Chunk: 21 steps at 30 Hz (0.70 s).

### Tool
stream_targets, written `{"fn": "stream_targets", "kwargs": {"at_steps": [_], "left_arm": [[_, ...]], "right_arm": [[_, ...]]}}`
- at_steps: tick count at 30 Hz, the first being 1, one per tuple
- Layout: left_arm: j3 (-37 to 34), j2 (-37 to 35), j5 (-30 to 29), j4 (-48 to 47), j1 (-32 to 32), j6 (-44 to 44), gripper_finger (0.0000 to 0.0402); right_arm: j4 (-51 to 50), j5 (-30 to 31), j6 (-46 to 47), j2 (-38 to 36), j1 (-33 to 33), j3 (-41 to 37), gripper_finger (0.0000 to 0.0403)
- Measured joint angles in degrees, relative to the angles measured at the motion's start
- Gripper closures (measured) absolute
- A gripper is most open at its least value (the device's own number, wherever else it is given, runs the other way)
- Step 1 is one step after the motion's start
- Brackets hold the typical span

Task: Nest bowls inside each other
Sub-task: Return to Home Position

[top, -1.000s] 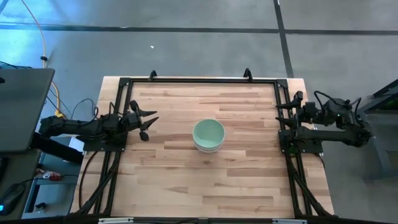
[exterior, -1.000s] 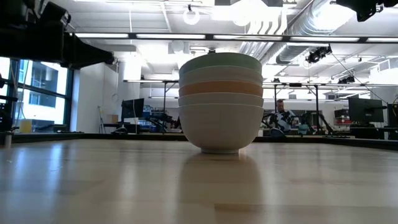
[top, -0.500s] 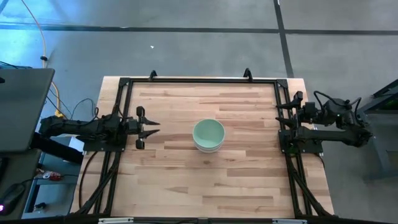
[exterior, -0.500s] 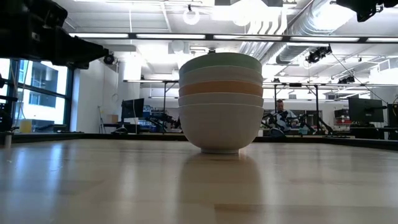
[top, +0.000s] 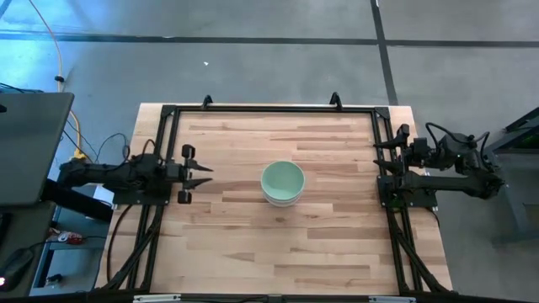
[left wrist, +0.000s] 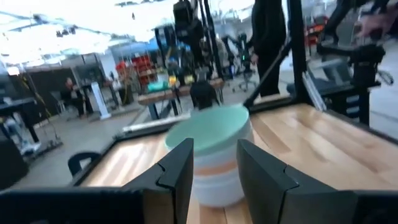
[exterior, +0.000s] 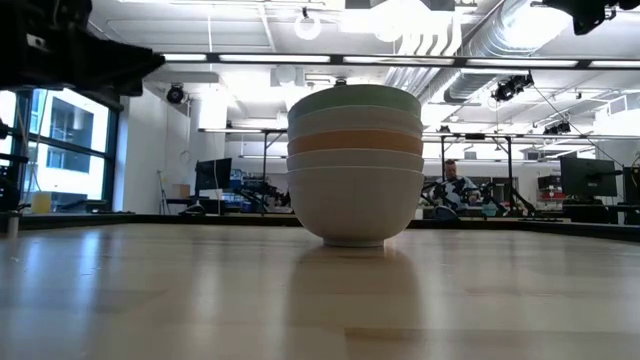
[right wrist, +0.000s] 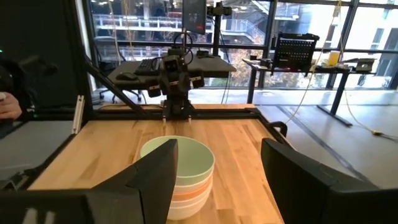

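Note:
Five bowls stand nested in one stack point(top: 282, 183) at the table's middle, its base on the wood. The mint green bowl point(exterior: 355, 100) is on top; under it lie a white rim, the salmon-orange rim point(exterior: 355, 142) and two more white ones. The stack also shows in the wrist views point(left wrist: 211, 146) point(right wrist: 180, 168). My left gripper point(top: 200, 174) hovers open near the table's left edge, pointing at the stack from well short of it. My right gripper point(top: 386, 153) waits open at the right edge. Neither touches a bowl.
A black metal frame point(top: 269, 109) runs along the far edge and both sides of the table. Bare wood surrounds the stack on every side. A dark screen point(top: 29, 143) stands left of the table. A person point(exterior: 452, 185) sits in the room beyond.
My left gripper has shifted a little toward the table's near edge, and has turned about its wrist from a tilted stance to a level one. The stack has stayed where it was.

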Motion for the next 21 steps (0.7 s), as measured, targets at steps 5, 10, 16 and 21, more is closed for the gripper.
{"fn": "stream_targets", "kwargs": {"at_steps": [5, 10, 16, 21], "left_arm": [[0.08, -6.12, 0.54, -3.8, 0.0, 0.16, 0.0288], [0.11, -6.04, 0.55, -4.25, -0.02, -0.4, 0.0288], [0.1, -6.04, 0.95, -4.04, 0.04, 1.07, 0.0288], [0.0, -4.95, -3.46, -8.81, 0.32, -1.1, 0.0289]], "right_arm": [[-0.01, -0.63, 0.76, -0.01, 0.02, 0.0, 0.0179], [0.0, -0.61, 0.73, -0.02, 0.0, 0.0, 0.0179], [0.03, -0.59, 0.24, -0.02, 0.0, 0.0, 0.0179], [0.04, -0.59, 0.12, -0.02, 0.0, 0.0, 0.0179]]}}
